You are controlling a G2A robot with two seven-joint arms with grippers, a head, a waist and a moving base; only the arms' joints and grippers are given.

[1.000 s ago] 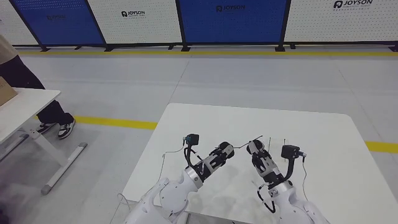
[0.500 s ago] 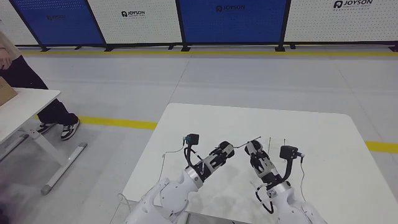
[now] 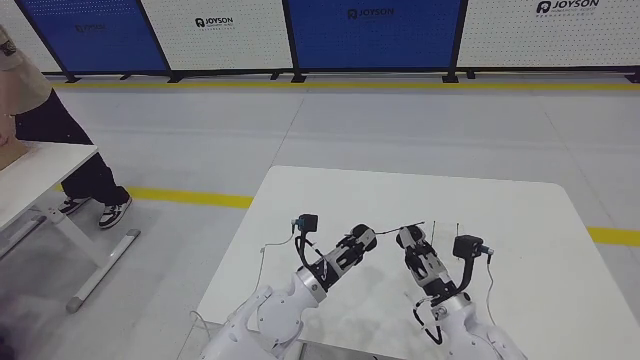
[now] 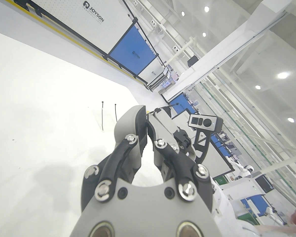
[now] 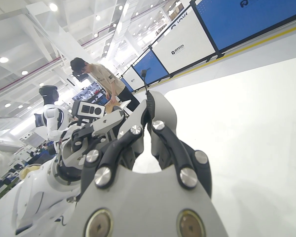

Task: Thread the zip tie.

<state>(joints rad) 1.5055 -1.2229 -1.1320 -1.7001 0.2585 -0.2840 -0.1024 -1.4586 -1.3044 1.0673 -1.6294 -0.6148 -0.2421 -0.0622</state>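
Zip tie point(image 5: 145, 82) is up off the table point(image 4: 39, 87), pinched in the R gripper point(image 5: 148, 102); pads pressed together on the strap, head point(image 5: 144, 72) sticking out past the fingertips; from the top view it reads as a thin dark line running across btwn the two grippers, over the near part of the table. L gripper point(image 4: 146, 115) sits just beside the R one, tips nearly meeting; its fingers are pressed together too, but whether they pinch the tail end or nothing I can't tell. Two loose ties point(image 4: 102, 117) lie side by side on the table beyond the grippers, apart from both.

My read: I'm at the alignment step; tail not yet through the head as far as I can see. To do it well I want the head's slot facing the tail square-on, so I'd rotate the R wrist in small amts rather than translate; R grip firm & close to the head so it doesn't twist under push; feed the tail w/ the L, held near the tip so the strap doesn't bow; go slow & watch both wrist cams for the tip entering the slot; ribbed side is too small to tell, so poss. a re-grip. Main risk: thin strap flexes & slides past the head.
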